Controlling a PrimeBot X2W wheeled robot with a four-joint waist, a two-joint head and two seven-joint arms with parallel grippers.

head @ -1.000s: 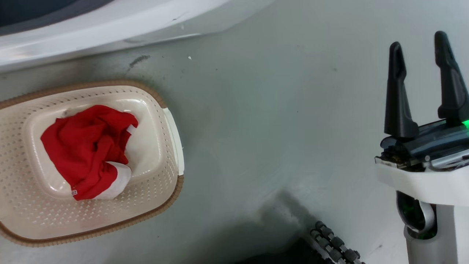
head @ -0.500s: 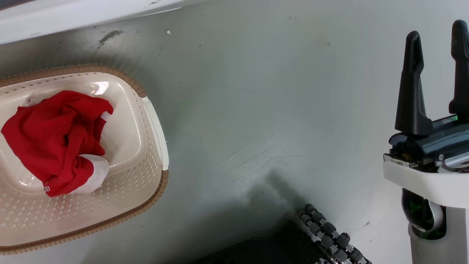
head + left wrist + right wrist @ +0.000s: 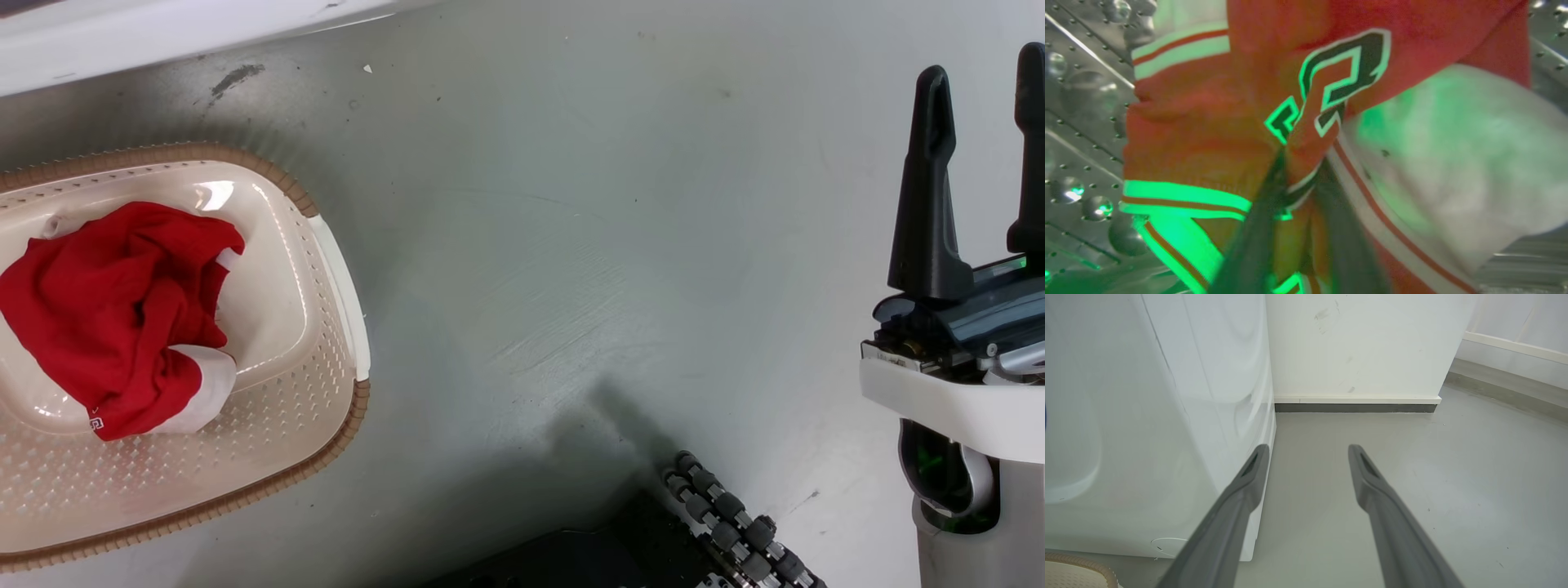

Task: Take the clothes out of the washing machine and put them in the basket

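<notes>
Your left gripper, jaws pinched on the red fabric jersey with white sleeves, holds it inside the perforated steel washing-machine drum, and the cream perforated plastic basket lies on the floor at left, well apart from your spread, empty right gripper.

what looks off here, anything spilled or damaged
Nothing serious. A dark smudge and a white fleck mark the floor near the washer. The red garment lies crumpled but inside the basket.
</notes>
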